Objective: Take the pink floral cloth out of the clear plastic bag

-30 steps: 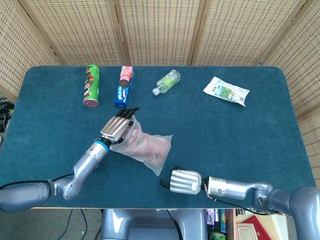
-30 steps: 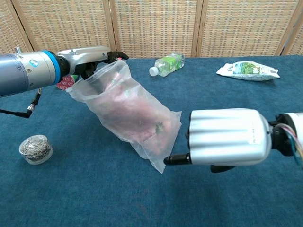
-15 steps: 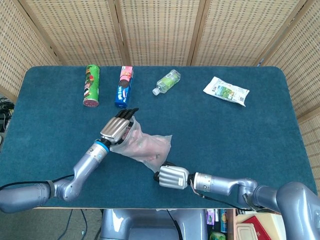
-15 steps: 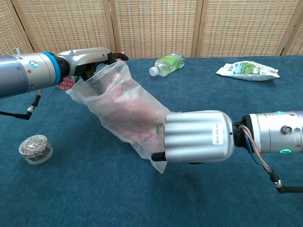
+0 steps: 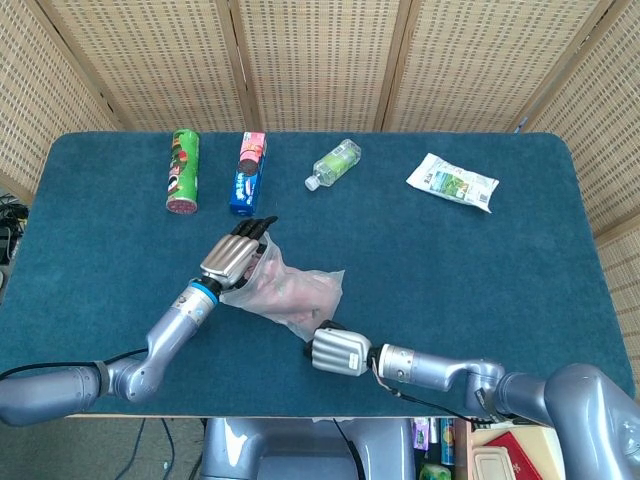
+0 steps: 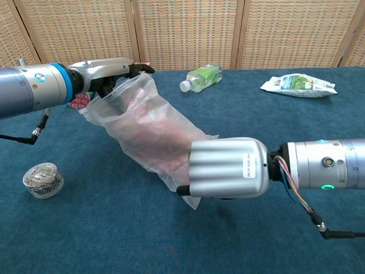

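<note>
Because the silver back of the right robot hand [image 6: 228, 169] faces the chest camera, we cannot see its fingers or tell whether they grip anything; it sits at the lower corner of the crinkled clear plastic bag [image 6: 151, 134], touching or just in front of it. Through the film we make out the pink floral cloth [image 6: 154, 128] only as a blurred pink mass, still inside the bag, which lies near the middle of the table [image 5: 480, 260], a little to the left. The left robot hand [image 5: 236, 252] holds the bag's open mouth, dark fingertips [image 6: 142, 68] closed over the rim and lifting it off the surface.

We see a dark teal cloth covering the table, and woven wicker screen panels [image 5: 320, 60] standing behind its far edge.

Along the far edge lie a green cylindrical snack can [image 5: 183, 171], a blue and pink biscuit packet [image 5: 247, 173], a small clear plastic bottle with a green label [image 5: 333, 163] and, toward the far right corner, a white and green foil pouch [image 5: 452, 182]; none of their printing is readable to us. Only the chest view shows a small round tub of metal clips [image 6: 42, 179] near the front left.
</note>
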